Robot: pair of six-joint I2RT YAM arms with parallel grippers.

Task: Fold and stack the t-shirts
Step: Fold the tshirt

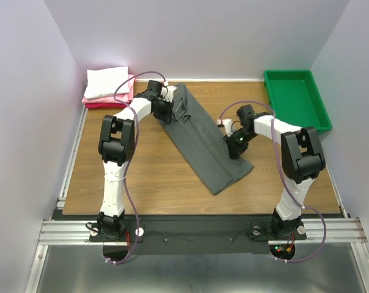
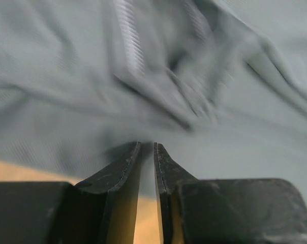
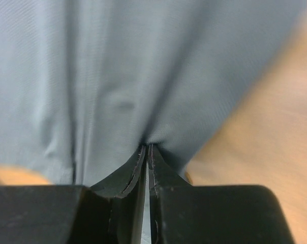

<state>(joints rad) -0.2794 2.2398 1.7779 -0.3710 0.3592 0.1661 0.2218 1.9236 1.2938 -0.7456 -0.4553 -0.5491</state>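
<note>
A dark charcoal grey t-shirt [image 1: 203, 137] lies folded into a long strip that runs diagonally across the wooden table. My left gripper [image 1: 166, 113] is at its far, collar end. Seen from the left wrist, the left gripper [image 2: 147, 145] has its jaws nearly together, with the grey cloth [image 2: 219, 127] beyond their tips. At the strip's near right side, my right gripper [image 1: 233, 146] grips the shirt. In the right wrist view this gripper [image 3: 146, 147] is shut, and the grey fabric [image 3: 118, 76] bunches at its tips. A white folded t-shirt [image 1: 108, 82] rests on pink ones [image 1: 102, 100] in the far left corner.
A green plastic tray [image 1: 291, 97] stands at the far right of the table. The wooden tabletop [image 1: 142, 171] is bounded by white walls on three sides. Both arm bases sit on the metal rail at the near edge.
</note>
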